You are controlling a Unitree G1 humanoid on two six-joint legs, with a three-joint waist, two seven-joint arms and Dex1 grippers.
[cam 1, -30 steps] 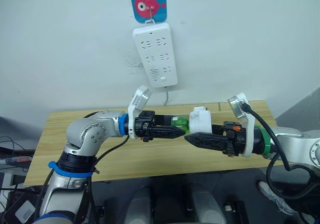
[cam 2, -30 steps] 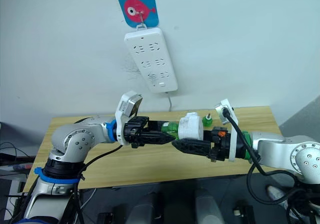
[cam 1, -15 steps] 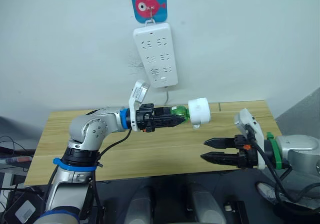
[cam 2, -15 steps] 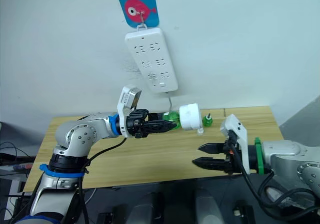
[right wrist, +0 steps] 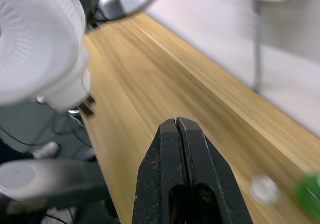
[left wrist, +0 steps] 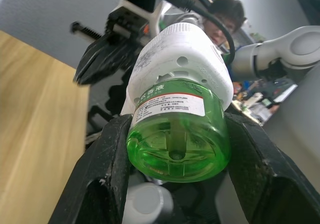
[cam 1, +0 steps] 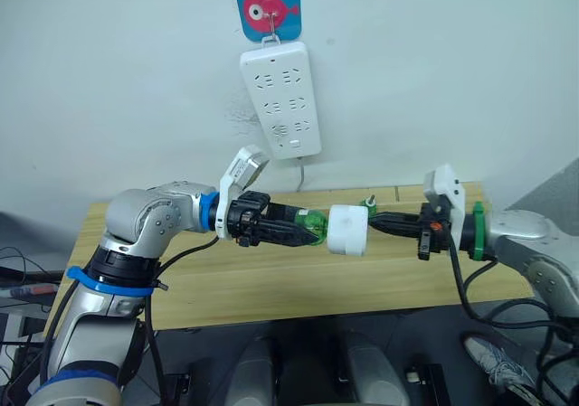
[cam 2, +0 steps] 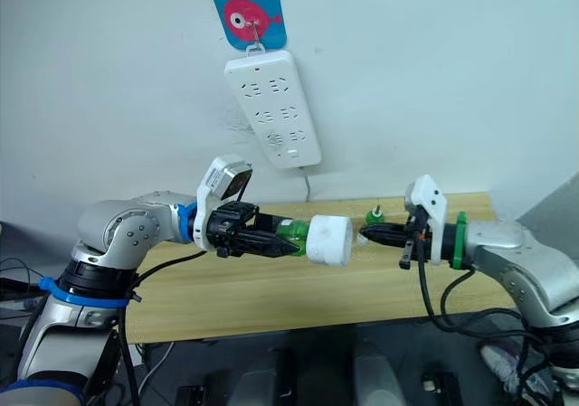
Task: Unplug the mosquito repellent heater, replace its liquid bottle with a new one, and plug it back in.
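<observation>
Heater [cam 1: 347, 230] hanging off the green bottle [cam 1: 310, 226], which the left gripper [cam 1: 294, 234] is grasping; right gripper [cam 1: 384, 222], jaws clenched, is moving at 3 o'clock, needing to reopen

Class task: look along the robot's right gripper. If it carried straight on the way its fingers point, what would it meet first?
Most likely the table top: the right gripper, fingers shut, points past the mosquito repellent heater, which the left gripper holds up by the green bottle. Depth is uncertain.

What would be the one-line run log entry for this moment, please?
left gripper: shut on green liquid bottle | small white rounded plastic heater: on bottle, unplugged | right gripper: shut, empty, at heater | white power strip: on wall
</observation>
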